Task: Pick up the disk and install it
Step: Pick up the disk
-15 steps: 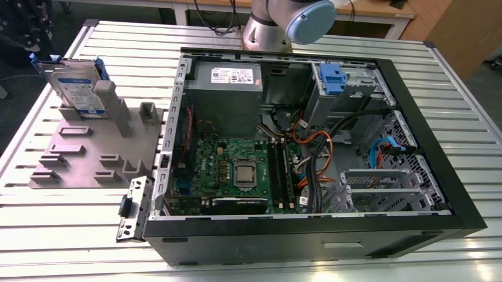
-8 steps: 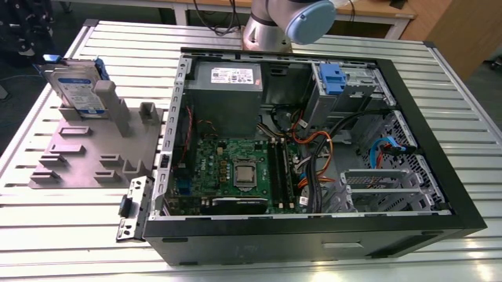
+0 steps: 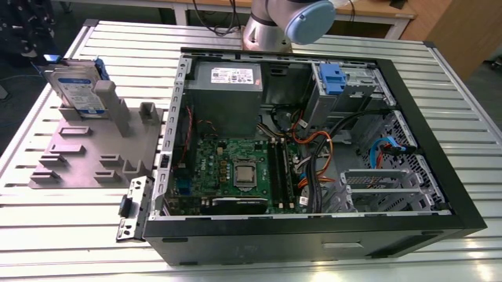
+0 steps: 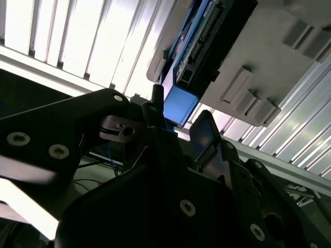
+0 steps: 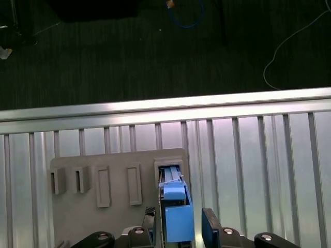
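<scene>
The disk [image 3: 76, 89] stands on edge in a slot at the far end of a grey holder [image 3: 86, 154], at the exterior view's left. It is silver with a white-and-blue label and a blue carrier. In the first wrist view the disk [image 5: 177, 206] shows edge-on with its blue carrier end towards the camera. My gripper [image 5: 180, 227] is open, one dark finger on each side of that blue end with a small gap. In the second wrist view the gripper [image 4: 180, 118] straddles the blue end of the disk [image 4: 181, 101], fingers apart.
An open black computer case [image 3: 439, 176] lies on the slatted metal table [image 3: 63, 235], with the motherboard, cables, a grey power-supply box [image 3: 227, 79] and a drive bay with a blue latch [image 3: 333, 79]. The table's edge [image 5: 165, 108] and dark floor lie beyond the holder [image 5: 103, 206].
</scene>
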Tool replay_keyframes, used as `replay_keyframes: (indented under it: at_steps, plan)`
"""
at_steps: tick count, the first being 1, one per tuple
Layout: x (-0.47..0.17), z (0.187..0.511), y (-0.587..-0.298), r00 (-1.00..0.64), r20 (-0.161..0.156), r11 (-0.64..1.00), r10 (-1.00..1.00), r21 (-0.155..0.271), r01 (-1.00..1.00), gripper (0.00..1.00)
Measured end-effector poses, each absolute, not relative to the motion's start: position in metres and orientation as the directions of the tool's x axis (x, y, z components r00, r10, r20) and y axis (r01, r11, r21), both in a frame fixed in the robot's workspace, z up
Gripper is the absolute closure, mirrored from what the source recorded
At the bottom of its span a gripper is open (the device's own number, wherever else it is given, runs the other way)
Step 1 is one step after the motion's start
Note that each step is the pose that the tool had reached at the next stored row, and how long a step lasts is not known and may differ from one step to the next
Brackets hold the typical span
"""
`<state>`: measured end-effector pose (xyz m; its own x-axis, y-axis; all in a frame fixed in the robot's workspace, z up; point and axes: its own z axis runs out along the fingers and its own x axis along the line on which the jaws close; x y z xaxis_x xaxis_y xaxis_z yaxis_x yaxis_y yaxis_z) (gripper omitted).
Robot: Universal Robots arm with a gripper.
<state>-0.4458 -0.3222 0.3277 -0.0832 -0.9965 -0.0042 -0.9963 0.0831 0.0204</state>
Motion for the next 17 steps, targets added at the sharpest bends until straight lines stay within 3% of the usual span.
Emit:
replay_keyframes:
  at_steps: [17]
  plan:
    - [-0.450,0.311,-0.322,-0.048,-0.006,0.048,-0.999,0.001,-0.999,0.53]
